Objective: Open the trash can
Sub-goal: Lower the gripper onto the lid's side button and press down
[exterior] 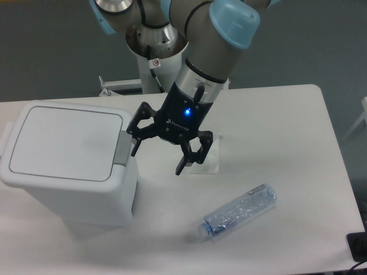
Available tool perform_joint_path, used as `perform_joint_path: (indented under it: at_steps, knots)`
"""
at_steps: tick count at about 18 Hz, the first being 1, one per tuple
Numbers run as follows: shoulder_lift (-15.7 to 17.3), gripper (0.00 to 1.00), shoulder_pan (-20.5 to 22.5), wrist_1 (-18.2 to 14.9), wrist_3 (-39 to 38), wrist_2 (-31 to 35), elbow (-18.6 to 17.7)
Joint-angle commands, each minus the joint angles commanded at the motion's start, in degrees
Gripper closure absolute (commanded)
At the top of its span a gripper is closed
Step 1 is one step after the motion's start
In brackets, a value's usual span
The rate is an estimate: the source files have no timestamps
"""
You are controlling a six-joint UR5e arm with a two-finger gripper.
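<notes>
- Hovering with its fingers spread wide and nothing between them, the gripper [157,152] hangs above the table [287,132], a blue light glowing on its body.
- Just beside its left-hand fingertip in the picture sits the grey push-latch tab [121,149]; whether the finger touches it I cannot tell.
- That tab belongs to the trash can [69,163], a large white rectangular bin that fills the space on that same side of the gripper, upright, its flat lid [66,143] lying shut.
- By my judgement the bin is stiff moulded plastic, light, probably empty, smooth enough to slide if shoved sideways; the sensible contact is a downward press on the tab, not a grasp on the body.
- Its long axis runs across the picture, away from the gripper; the latch edge faces the gripper and the hinge side looks to be the far one.
- Under and just behind the gripper lies a clear wrapper or small bag [206,163].
- Nearer the camera and to the other side, well apart, a crumpled clear plastic bottle [238,212] lies on its side.
</notes>
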Motion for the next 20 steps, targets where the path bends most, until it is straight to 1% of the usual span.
perform_joint_path:
  at_steps: [3,7,12,14,20]
  knots:
    - [0.7,0.00,0.0,-0.2,-0.4,0.1,-0.8]
    - [1.6,0.00,0.0,0.1,-0.4,0.0,-3.0]
    - [1.1,0.00,-0.3,0.1,-0.4,0.0,-3.3]
    - [1.1,0.00,-0.4,0.9,-0.4,0.0,-3.4]
    - [0.3,0.00,-0.6,1.0,-0.4,0.1,-3.5]
